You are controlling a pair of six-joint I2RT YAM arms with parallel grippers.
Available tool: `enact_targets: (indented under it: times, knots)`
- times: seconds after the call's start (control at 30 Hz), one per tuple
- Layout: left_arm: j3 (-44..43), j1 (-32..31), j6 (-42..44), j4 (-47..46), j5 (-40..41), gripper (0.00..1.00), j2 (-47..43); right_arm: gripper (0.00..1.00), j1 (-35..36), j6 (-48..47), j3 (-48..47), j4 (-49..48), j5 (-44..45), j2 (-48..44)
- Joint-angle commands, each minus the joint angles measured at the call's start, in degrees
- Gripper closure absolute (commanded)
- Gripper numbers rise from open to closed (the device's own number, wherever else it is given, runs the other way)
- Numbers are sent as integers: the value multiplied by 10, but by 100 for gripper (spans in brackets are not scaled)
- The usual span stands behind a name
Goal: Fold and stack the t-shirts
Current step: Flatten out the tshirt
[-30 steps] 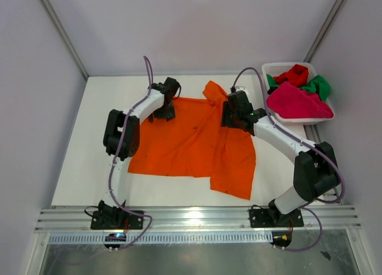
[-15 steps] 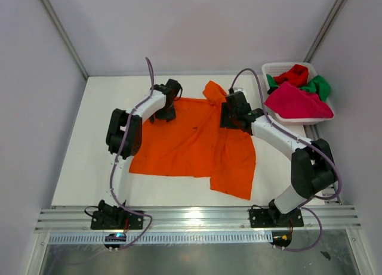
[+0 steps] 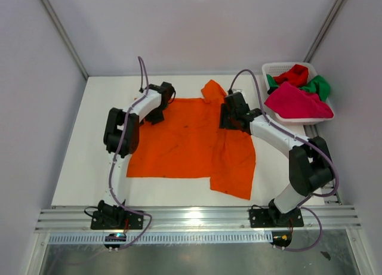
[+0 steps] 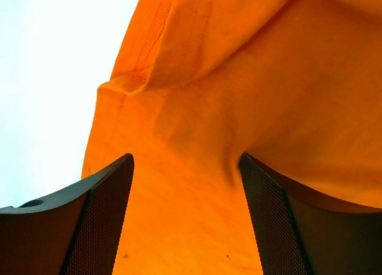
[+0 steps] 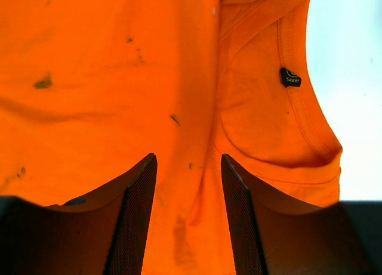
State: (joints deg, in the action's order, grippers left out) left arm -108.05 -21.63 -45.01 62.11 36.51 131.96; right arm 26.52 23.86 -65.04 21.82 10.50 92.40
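Orange t-shirt (image 3: 191,144): bright, plain, short-sleeved, spread mostly flat on the white table (image 3: 83,155). It lies under both sets of jaws and fills the stretch between them.
- Near hem is uneven; the part below the right jaws hangs lower and is rumpled. One sleeve sticks out beyond the right jaws, toward the far edge.
- Small dark specks are scattered over the cloth. A little black size tag (image 5: 290,77) sits inside the neckband, just past the right jaws and off to their right.
- At the left jaws, a stitched hem is folded over just ahead of the fingertips, with bare table to their left.

Left gripper (image 4: 186,167): jaws stand wide, tips down on the orange cloth at its far left corner. Cloth runs across the gap; no pinch is visible.

Right gripper (image 5: 188,161): jaws apart, narrower than the left. A soft crease runs up through the gap. Nothing is visibly clamped.

Count:
- T-shirts, four: the orange one at the jaws, plus a red t-shirt (image 3: 293,74), a green t-shirt (image 3: 319,86) and a magenta-pink t-shirt (image 3: 295,103), all bunched up.
- White lattice basket (image 3: 270,66), one: holds those three, to the right of the right jaws, apart from them.
- Grippers, two.
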Motion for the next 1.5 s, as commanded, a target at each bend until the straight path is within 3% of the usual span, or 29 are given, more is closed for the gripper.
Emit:
enact_targets:
  times: [0.0,0.3,0.6,0.73,0.93,1.0,1.23,1.47]
  knots:
    - [29,26,-36,54,47,26,8,49,4,-3,-13,-26,5,1]
    - [86,60,-40,50,73,26,-29,48,4,-10,-26,-21,7,7]
    - [60,68,-30,60,93,25,-24,49,4,-16,-25,-17,14,2]
    - [24,68,-10,64,58,26,-32,49,4,-17,-23,-20,11,3]
    - [-11,58,66,-6,-83,25,-121,49,4,-49,-28,-68,-9,2]
    - [-25,56,85,-24,-127,24,-157,49,4,-60,-49,-78,-8,6]
    - [-76,55,96,-9,-149,24,-181,47,-9,-88,-169,-82,14,81]
    - [-45,55,93,-7,-160,24,-205,47,-38,-78,-390,-44,-14,226]
